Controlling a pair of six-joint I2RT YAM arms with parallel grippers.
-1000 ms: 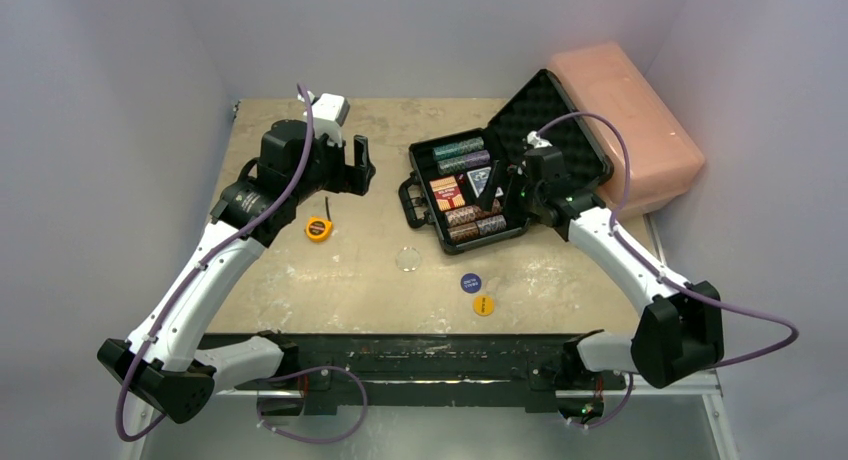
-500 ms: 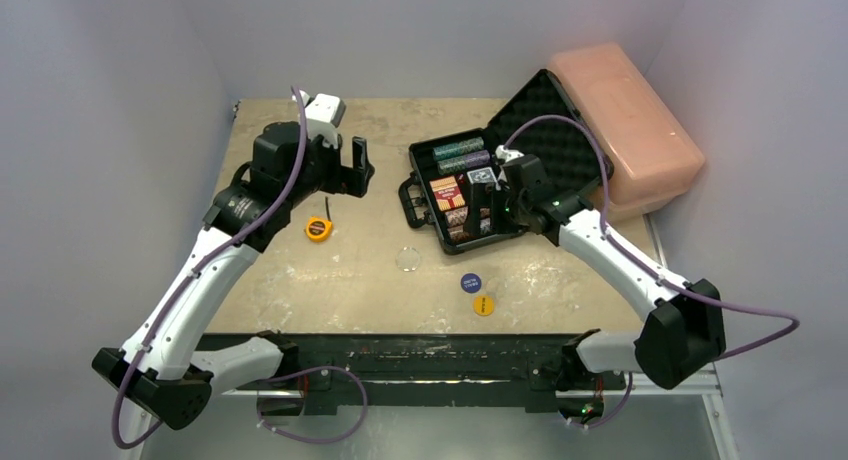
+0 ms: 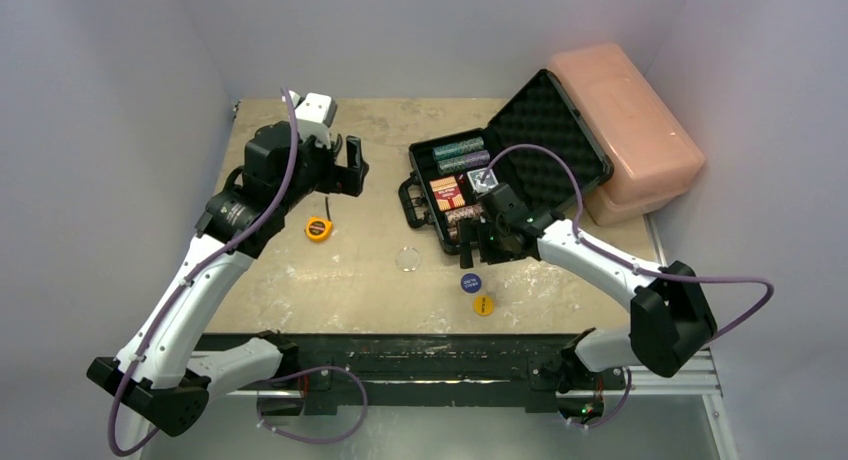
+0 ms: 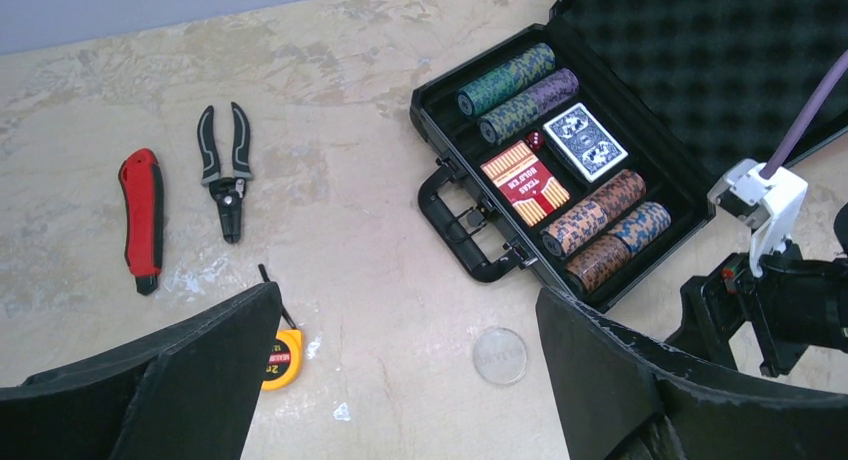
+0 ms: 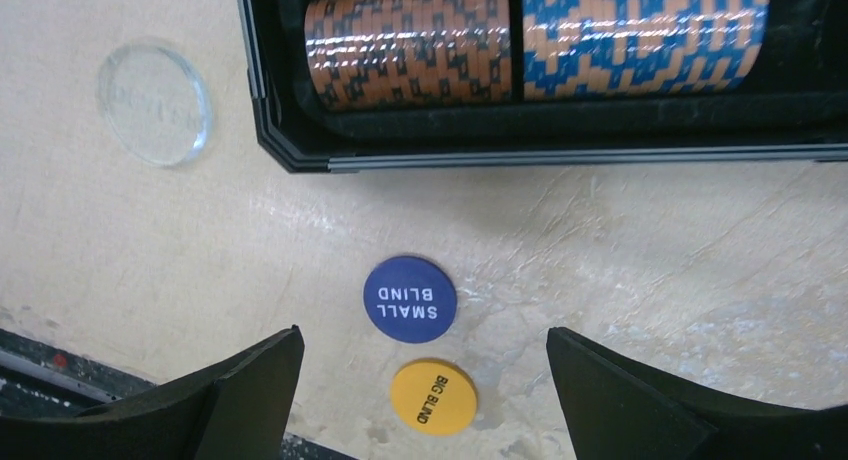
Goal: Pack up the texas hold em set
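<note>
The black briefcase (image 3: 545, 130) lies open at the far right of the counter (image 3: 330, 270), its egg-crate lid leaning back toward the pink plastic box (image 3: 630, 120), which leaves the tray reachable from above. The tray looks nearly full. A green chip row (image 4: 505, 78) and a purple chip row (image 4: 528, 105) sit at its far end. The red deck (image 4: 524, 183) and blue deck (image 4: 584, 141) lie side by side in the middle, with the red die (image 4: 535, 140) tucked against the purple row. Orange chip rows (image 5: 407, 45) run along the near wall. Three round pieces remain outside on the counter: the SMALL BLIND button (image 5: 410, 298), the BIG BLIND button (image 5: 433, 396) just beside it, and a clear round button (image 5: 153, 103) off to the left near the case's corner. The right fingers (image 5: 240, 400) are spread wide and empty, hanging over the two blind buttons, so picking one of them up is probably the step in hand. A thin flat disc on a hard counter offers little edge to pinch, which would explain the broad spread. The left fingers (image 4: 200, 380) are also wide and empty, held high over the counter's left side and well apart from the case, likely parked out of the way. Below them lie pliers (image 4: 226, 170), a red utility knife (image 4: 140, 218) and a yellow tape measure (image 4: 281, 345), none of which belongs to the set.
</note>
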